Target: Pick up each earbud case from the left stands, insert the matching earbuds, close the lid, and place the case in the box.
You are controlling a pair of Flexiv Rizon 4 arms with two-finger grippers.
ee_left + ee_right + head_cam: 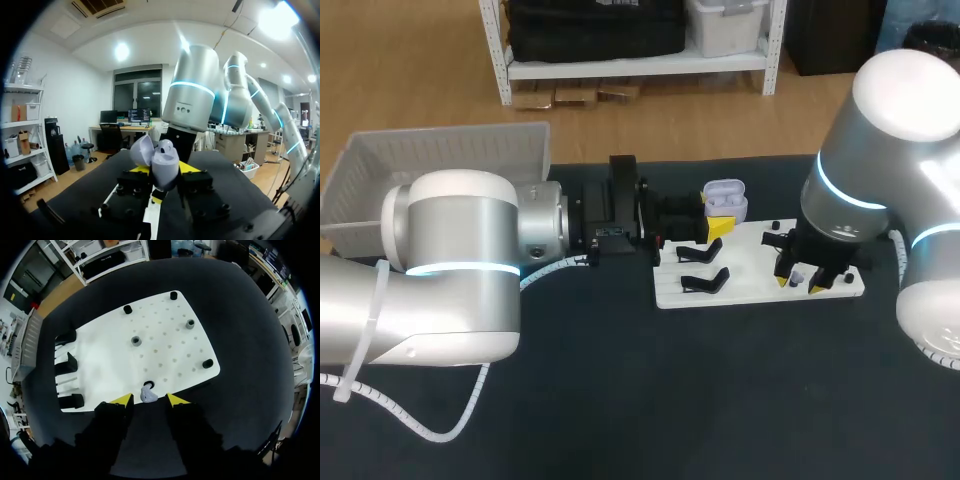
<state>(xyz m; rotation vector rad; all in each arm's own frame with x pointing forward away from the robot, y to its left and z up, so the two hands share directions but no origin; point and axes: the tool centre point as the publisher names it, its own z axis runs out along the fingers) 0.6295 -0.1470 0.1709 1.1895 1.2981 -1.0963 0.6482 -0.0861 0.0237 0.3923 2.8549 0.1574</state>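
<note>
A lavender earbud case [725,198] with its lid up hangs over the white board's far edge, and my left gripper [718,216] is shut on it. The left wrist view shows the case [161,161] clamped between the yellow tips of that gripper [164,174]. My right gripper [800,286] points down at the board's near right part. In the right wrist view a small lavender earbud [148,396] lies by a black peg [149,385], between the open tips of my right gripper [149,401], which stand clear of it.
The white pegboard [750,275] carries black case stands [705,283] on its left side and short pegs [136,341] across the rest. A white basket [440,160] sits at the back left. My two arms are close together over the board.
</note>
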